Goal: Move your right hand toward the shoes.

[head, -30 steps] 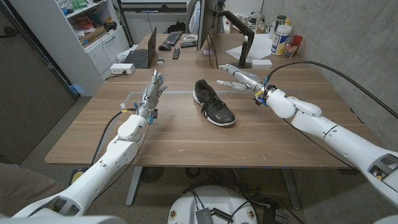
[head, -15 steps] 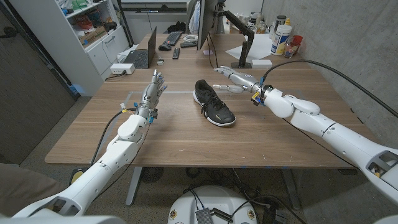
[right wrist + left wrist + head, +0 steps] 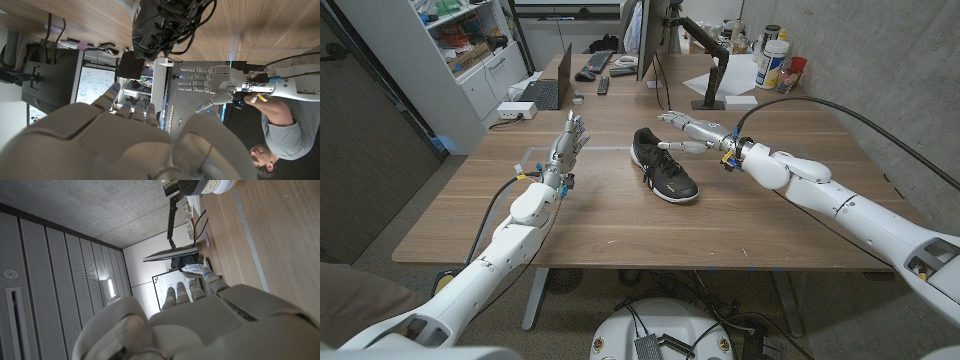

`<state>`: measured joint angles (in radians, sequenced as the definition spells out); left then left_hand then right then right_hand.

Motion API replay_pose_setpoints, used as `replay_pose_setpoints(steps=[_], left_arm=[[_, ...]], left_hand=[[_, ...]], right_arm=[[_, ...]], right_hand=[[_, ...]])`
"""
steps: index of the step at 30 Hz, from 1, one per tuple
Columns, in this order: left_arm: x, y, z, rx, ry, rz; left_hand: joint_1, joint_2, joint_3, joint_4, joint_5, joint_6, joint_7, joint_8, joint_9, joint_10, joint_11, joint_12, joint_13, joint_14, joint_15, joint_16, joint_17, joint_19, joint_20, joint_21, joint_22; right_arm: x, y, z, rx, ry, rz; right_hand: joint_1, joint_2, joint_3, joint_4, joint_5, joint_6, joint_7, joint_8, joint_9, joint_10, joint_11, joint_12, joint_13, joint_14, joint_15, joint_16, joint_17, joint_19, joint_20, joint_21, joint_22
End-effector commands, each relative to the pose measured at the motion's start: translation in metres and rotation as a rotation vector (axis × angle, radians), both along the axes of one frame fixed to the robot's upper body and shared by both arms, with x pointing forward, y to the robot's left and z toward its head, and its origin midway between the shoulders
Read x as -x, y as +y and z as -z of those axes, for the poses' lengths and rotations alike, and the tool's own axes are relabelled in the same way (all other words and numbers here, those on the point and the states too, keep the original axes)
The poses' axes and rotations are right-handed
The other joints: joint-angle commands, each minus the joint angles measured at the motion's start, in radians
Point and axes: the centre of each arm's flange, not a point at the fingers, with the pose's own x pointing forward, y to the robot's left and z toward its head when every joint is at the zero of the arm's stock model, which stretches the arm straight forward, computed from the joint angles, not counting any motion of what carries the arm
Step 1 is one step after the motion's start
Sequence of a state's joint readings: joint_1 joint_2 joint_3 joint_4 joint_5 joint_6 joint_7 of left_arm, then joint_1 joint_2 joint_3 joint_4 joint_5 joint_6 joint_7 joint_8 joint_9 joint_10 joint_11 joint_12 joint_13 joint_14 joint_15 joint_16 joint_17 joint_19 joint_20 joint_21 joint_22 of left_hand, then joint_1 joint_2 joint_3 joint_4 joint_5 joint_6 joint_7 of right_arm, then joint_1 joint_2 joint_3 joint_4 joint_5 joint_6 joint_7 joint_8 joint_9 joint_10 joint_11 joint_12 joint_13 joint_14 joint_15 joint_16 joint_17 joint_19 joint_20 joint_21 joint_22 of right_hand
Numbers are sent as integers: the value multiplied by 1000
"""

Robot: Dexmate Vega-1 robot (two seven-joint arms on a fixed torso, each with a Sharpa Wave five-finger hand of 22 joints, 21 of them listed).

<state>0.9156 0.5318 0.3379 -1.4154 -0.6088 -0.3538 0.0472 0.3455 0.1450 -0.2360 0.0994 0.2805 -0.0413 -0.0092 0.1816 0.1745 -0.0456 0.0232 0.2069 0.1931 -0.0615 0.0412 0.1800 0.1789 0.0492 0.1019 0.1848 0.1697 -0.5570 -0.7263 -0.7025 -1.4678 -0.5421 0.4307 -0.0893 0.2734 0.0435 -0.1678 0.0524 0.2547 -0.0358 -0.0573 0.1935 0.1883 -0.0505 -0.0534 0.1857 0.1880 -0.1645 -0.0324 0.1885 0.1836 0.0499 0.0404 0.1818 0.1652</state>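
Observation:
A black running shoe (image 3: 663, 164) with white trim lies on its sole at the middle of the wooden table (image 3: 620, 220). My right hand (image 3: 691, 132) hovers just right of the shoe's far end, fingers spread and reaching toward it, holding nothing. In the right wrist view the shoe (image 3: 167, 22) shows laces-on beyond my right hand (image 3: 125, 135). My left hand (image 3: 567, 143) points level and forward over the left side of the table, fingers apart and empty, well clear of the shoe. It also appears across the table in the right wrist view as the left hand (image 3: 207, 82).
A monitor arm stand (image 3: 712, 75) and a monitor (image 3: 645, 40) stand behind the shoe. A laptop (image 3: 545, 90), keyboard (image 3: 598, 62) and bottles (image 3: 775, 60) fill the far table. A shelf unit (image 3: 460, 50) stands at the left. A person (image 3: 280, 130) sits at the near left of the table.
My right hand has moved left and slightly down, closing on the far end of the shoe. The left hand and the shoe have stayed put.

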Motion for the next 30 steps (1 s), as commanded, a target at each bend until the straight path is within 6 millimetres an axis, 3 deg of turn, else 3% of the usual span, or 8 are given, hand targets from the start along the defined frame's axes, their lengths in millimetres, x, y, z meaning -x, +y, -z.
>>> replay_pose_setpoints(steps=[1,30], left_arm=[[3,1,3,1,6,-11],[5,2,10,12,19,-14]], left_hand=[[14,0,-1,3,0,-4,0,3,2,1,0,4,2,-4,0,7,3,-5,-1,6,5],[15,0,0,5,-3,5,2,6,1,4,-1,5,2,-3,-2,8,3,-4,0,7,5]], right_arm=[[-2,9,2,35,3,-18],[-18,22,5,77,20,-31]], right_hand=[[8,-3,-4,-3,-5,-5,-7,-2,2,-10,0,0,4,-16,-28,-3,5,-3,-2,-1,3],[11,3,-4,-3,-5,-5,-9,-1,3,-12,-1,3,4,-23,-26,-1,5,-11,4,-1,3]])
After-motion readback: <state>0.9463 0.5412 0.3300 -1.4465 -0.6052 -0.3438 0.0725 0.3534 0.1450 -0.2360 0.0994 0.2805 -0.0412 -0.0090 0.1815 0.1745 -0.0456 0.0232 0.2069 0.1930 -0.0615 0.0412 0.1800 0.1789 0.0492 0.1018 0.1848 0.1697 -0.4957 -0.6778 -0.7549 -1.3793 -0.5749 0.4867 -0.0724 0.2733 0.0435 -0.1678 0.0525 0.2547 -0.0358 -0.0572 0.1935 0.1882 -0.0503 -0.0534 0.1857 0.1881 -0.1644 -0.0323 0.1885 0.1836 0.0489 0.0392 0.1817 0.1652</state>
